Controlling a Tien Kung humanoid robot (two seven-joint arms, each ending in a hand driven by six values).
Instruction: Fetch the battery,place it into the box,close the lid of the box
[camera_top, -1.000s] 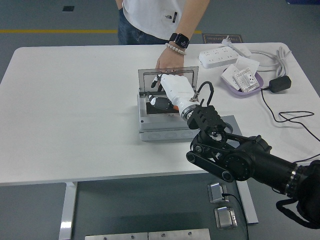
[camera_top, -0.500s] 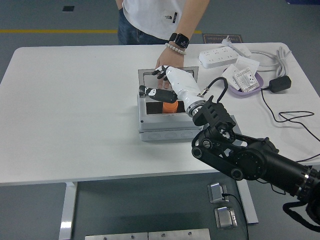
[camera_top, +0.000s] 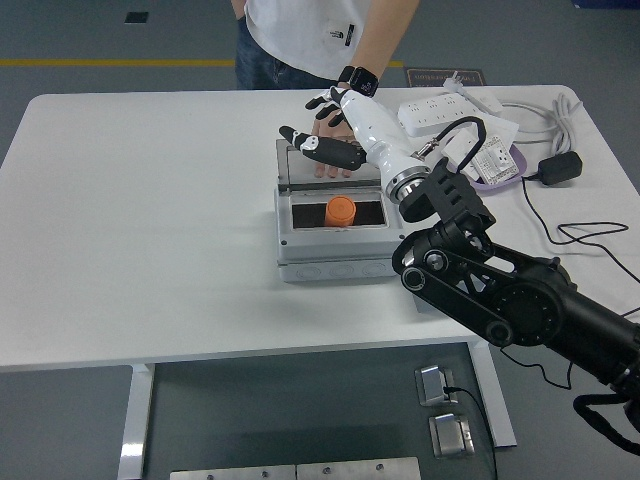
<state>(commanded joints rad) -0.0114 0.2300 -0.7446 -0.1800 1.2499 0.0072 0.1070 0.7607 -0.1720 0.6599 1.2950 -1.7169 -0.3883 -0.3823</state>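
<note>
Right arm (camera_top: 500, 300): black, jointed, entering from the lower right corner and reaching forward over the table, ending in a white forearm section. Right hand (camera_top: 335, 125): raised, empty, black-tipped fingers (camera_top: 322, 100) spread, thumb pointing left. Person's hand (camera_top: 328, 125): at the far side, reaching down from a forearm with a black watch and bead bracelet, partly hidden behind the robot's hand.

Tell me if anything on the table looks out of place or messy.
Nothing looks damaged or spilled. The orange battery sits inside the box, whose lid is open. A black cable trails loosely near the table's right edge.
</note>
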